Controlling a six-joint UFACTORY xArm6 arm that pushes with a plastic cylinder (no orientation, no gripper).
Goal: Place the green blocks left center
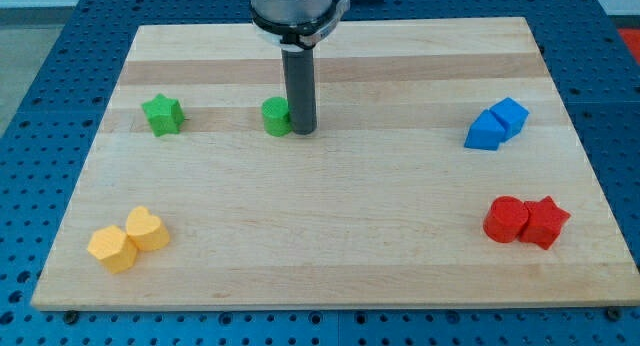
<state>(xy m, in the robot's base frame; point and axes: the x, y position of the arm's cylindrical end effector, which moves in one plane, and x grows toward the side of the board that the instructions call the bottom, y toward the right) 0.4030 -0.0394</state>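
Observation:
A green star block (163,115) lies at the view's left, a little above mid-height. A second green block (275,117), rounded in shape, lies to its right near the board's upper middle. My tip (302,131) stands right against that second green block's right side, touching it or nearly so. The dark rod rises from the tip to the arm's head at the view's top.
Two yellow blocks (127,240) sit together at the bottom left. Two blue blocks (496,124) sit together at the right. A red cylinder (505,219) and a red star (545,222) touch at the lower right. The wooden board (330,266) ends on blue table.

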